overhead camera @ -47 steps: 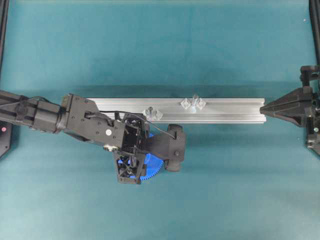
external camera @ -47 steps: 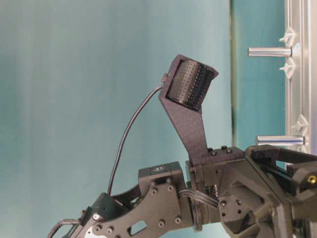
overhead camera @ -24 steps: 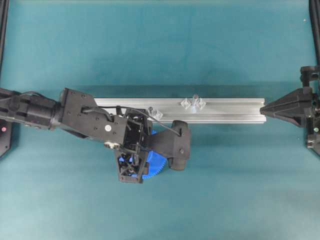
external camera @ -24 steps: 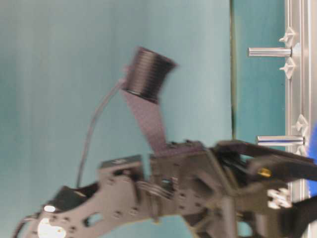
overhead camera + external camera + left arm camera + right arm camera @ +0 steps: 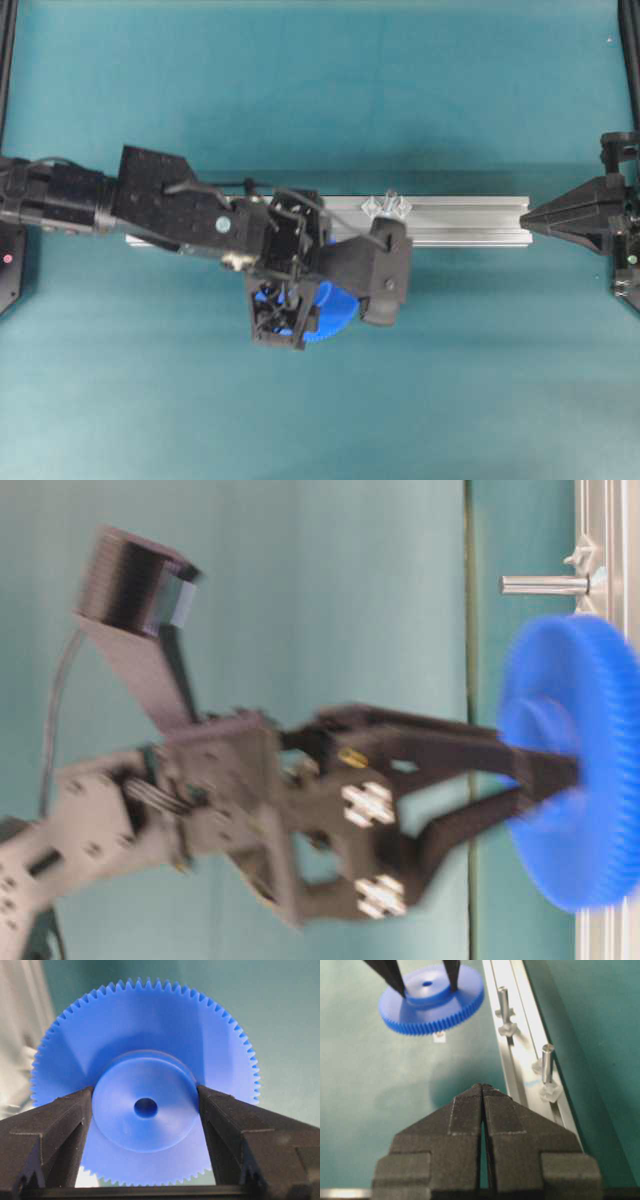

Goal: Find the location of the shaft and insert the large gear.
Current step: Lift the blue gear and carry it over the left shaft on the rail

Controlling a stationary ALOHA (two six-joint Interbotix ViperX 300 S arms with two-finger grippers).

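Note:
The large gear [image 5: 145,1070], bright blue with fine teeth, is held off the table by its raised hub. My left gripper [image 5: 145,1105] is shut on that hub, one finger on each side. From above, the gear [image 5: 322,312] shows under the arm, just in front of the rail and left of the shaft [image 5: 389,202]. The shaft [image 5: 547,1062] stands bare on the rail, apart from the gear [image 5: 432,1002]. In the table-level view the blurred gear [image 5: 575,770] hangs below the shaft [image 5: 545,583]. My right gripper [image 5: 482,1089] is shut and empty.
The silver rail [image 5: 460,215] runs across the teal mat, and my right gripper [image 5: 524,217] points at its right end. A second, shorter pin [image 5: 503,1002] stands on the rail [image 5: 520,1065] nearest the gear. A small white mark [image 5: 439,1036] lies on the mat below the gear.
The left arm has swung right and toward the rail with the gear. The gear has come into the table-level view and now covers the shorter pin. The right arm has not moved.

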